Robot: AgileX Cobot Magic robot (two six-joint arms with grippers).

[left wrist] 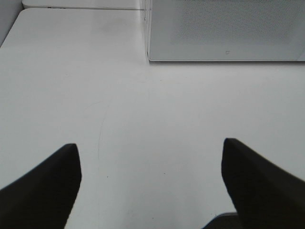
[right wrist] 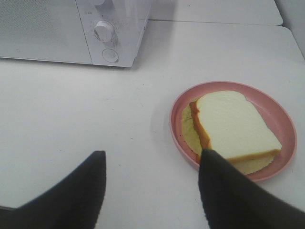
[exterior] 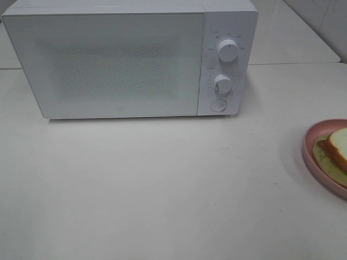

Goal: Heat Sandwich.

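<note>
Right gripper [right wrist: 151, 164] hangs over the table [right wrist: 62, 114] with its jaws spread wide and nothing between them; one finger [right wrist: 228, 195] overlaps the near rim of the pink plate [right wrist: 281, 119]; the sandwich [right wrist: 233, 126] lies flat on that plate, just beyond that fingertip; left gripper [left wrist: 151, 152] is wide too, over bare tabletop; farther back sits the microwave [exterior: 114, 59], door closed.

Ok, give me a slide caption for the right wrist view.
Open right gripper above the white table, beside the sandwich on its pink plate; microwave closed.
</note>
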